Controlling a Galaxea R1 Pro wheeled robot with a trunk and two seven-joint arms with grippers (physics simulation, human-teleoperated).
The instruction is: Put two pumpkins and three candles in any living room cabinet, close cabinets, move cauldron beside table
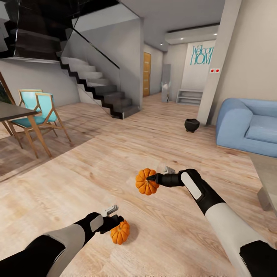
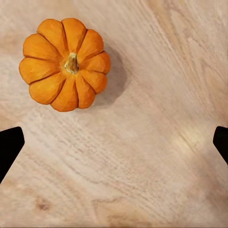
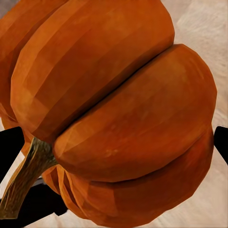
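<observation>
Your right gripper (image 1: 151,178) is clamped on one pumpkin (image 1: 146,181), held in the air at frame centre of the head view; in the right wrist view that pumpkin (image 3: 114,114) sits close against the camera, stem to the lower left. The second pumpkin (image 1: 120,232) lies on the plank floor (image 1: 115,154) at lower centre, just beside your left gripper (image 1: 115,223), whose fingers are spread apart with nothing between them; the left wrist view shows this pumpkin (image 2: 64,64) in the upper left, beyond the fingertips (image 2: 9,145).

The cauldron (image 1: 191,125) stands on the floor at right of centre, near a pillar (image 1: 217,65) and the blue sofa (image 1: 250,127). A grey table edge (image 1: 265,173) juts in at the right margin. At the left stand a dark table (image 1: 11,111) and turquoise chairs (image 1: 40,111), with a staircase (image 1: 96,84) behind. The floor between them lies open toward the hallway.
</observation>
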